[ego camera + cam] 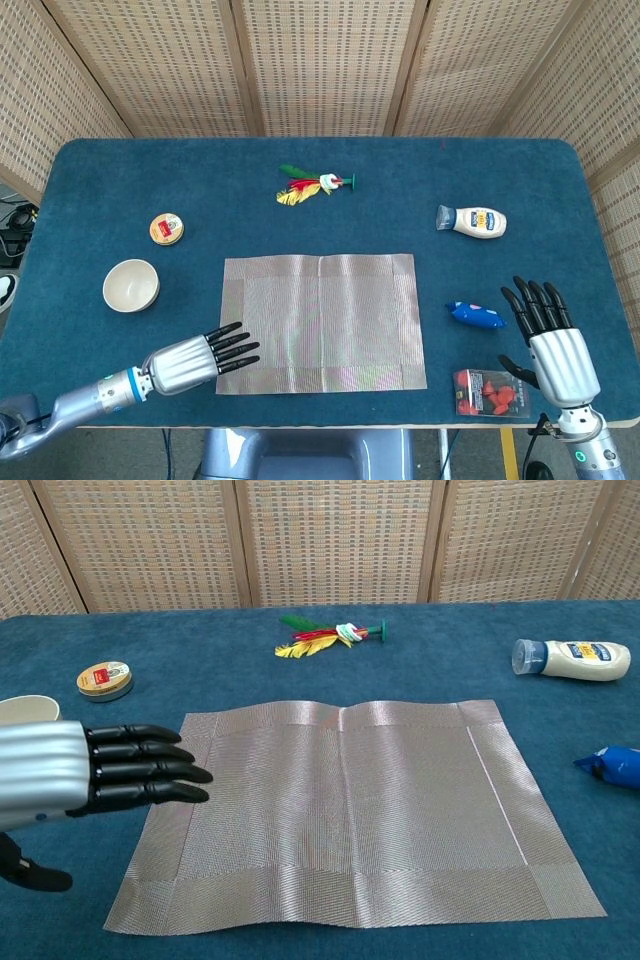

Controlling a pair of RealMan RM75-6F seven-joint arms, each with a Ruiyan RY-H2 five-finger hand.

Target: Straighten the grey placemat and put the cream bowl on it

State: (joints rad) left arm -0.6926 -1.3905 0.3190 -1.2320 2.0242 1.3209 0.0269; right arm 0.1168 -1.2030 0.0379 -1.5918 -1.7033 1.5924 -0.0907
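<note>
Head view: grey placemat (322, 322) lies flat mid-table; cream bowl (131, 285) sits left of it, apart. Left hand (198, 359), fingers extended and empty, at mat's near-left corner. Right hand (549, 340) likewise empty, fingers straight. Chest view: left hand (90, 770) fingertips overlap the mat's left edge; contact unclear.

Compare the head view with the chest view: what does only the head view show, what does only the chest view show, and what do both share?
Only the head view shows the right hand and the red packet.

Only the chest view shows the left hand's thumb, and a closer look at the mat's rippled near edge.

Both share the mat, left hand, bowl, tin, shuttlecock, bottle and blue packet.
</note>
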